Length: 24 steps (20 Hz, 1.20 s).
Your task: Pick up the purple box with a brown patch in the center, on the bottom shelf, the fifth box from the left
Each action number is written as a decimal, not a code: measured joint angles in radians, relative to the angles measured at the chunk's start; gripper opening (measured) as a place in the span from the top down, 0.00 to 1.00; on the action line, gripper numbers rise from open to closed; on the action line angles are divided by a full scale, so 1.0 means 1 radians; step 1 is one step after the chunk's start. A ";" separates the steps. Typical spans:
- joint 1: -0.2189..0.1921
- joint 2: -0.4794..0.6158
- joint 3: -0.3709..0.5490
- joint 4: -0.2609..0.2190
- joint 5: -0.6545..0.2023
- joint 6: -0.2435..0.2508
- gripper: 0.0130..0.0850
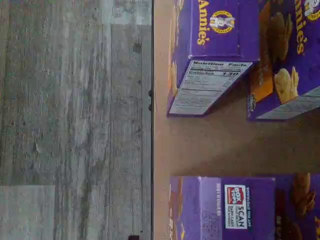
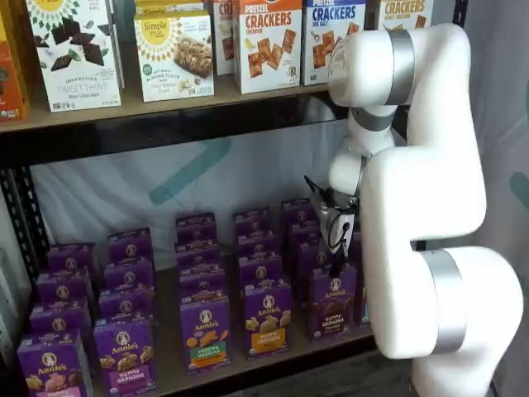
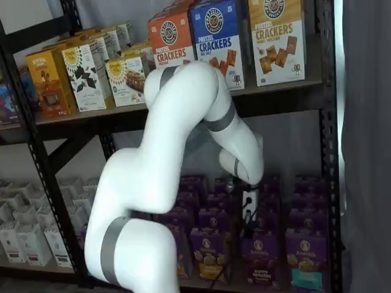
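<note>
shelf: my arm reaches over the bottom shelf (image 2: 248,364) | box: the purple box (image 2: 333,300) stands upright in the front row, right of the orange-banded carton (image 2: 266,318) | gripper: my gripper (image 2: 335,236) hangs just above it, fingers spread, holding nothing

Cracker boxes (image 2: 266,41) stand on the upper shelf board (image 2: 165,99), with a white box of chocolate thins (image 2: 74,51) and a granola bar box (image 2: 173,54) beside them. Small white cartons (image 3: 27,235) fill a neighbouring low shelf. Grey wood-look flooring (image 1: 75,120) lies below.
</note>
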 joint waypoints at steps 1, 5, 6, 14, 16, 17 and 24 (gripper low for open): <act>-0.001 0.001 -0.005 0.006 0.017 -0.006 0.00; -0.011 -0.004 0.005 0.043 0.071 -0.045 0.00; -0.011 -0.006 0.012 0.046 0.066 -0.048 0.00; -0.016 0.002 0.014 0.083 0.062 -0.087 0.00; -0.020 0.009 -0.003 0.089 0.078 -0.093 0.00; -0.022 0.013 -0.012 0.091 0.085 -0.095 0.00; -0.029 0.053 -0.080 0.053 0.108 -0.065 0.00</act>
